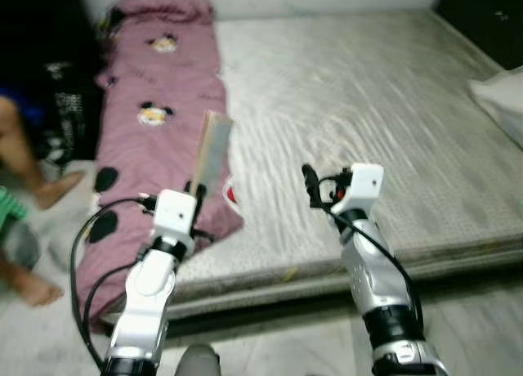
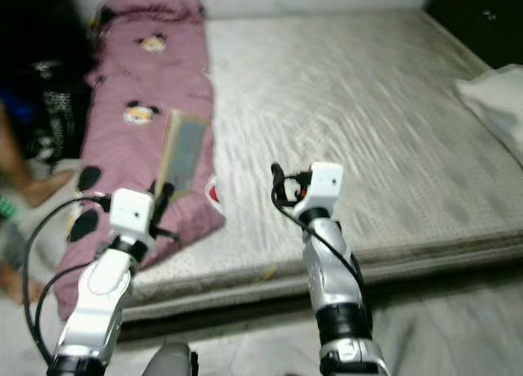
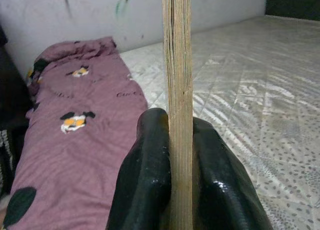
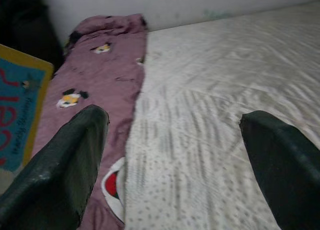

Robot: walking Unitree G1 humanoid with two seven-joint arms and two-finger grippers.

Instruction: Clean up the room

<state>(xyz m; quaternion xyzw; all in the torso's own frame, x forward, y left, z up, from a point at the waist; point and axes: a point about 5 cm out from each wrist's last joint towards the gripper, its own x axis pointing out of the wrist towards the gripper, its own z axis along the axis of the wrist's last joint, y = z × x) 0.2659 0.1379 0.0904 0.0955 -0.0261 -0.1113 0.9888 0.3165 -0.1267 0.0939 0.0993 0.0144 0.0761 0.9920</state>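
Left pincer (image 3: 181,165) clamps book (image 1: 212,151) above blanket (image 1: 155,123); right pincer (image 4: 175,155) spread.

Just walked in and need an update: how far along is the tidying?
Done: the book is picked up, clamped upright in the left gripper above the pink blanket. In hand: carrying it. Left: putting it away; the right gripper hangs open over the mattress.

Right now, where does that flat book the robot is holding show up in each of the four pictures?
Left eye view: the book stands tilted, left of centre, above the left end effector.
Right eye view: the same, left of centre.
Left wrist view: edge-on, pinched between the black fingers.
Right wrist view: teal cover with a yellow border, beside the blanket.
Shared landmark: the pink cartoon blanket on the bed.
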